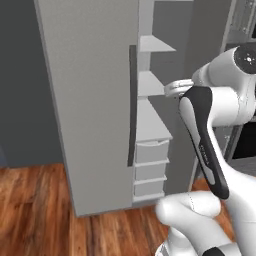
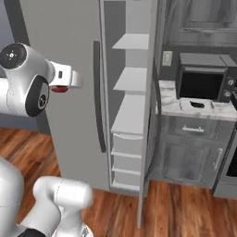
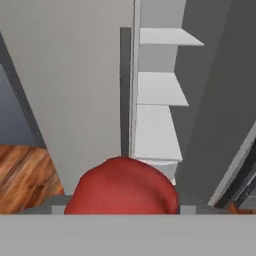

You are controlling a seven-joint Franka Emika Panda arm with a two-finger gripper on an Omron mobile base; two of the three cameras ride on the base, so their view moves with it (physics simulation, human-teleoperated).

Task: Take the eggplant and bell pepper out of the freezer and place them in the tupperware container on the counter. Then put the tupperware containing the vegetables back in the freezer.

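Note:
The bright red bell pepper (image 3: 122, 187) sits right at my gripper (image 2: 62, 87), which is shut on it. A sliver of the bell pepper (image 2: 59, 89) peeks out under the white hand. The hand hangs in front of the freezer (image 1: 90, 100), whose compartment stands open with bare white shelves (image 2: 132, 78). To the right, on the marble counter (image 2: 169, 104), lies the pale tupperware container (image 2: 210, 107) with the dark eggplant (image 2: 196, 104) inside it. My fingertips are hidden behind the pepper.
A black-fronted microwave (image 2: 203, 81) stands on the counter just behind the container. Grey cabinets (image 2: 190, 152) sit below, with the stove front (image 2: 230, 166) at the far right. The freezer's long dark handle (image 1: 132, 105) runs beside the open compartment. Wood floor (image 1: 35, 210) lies below.

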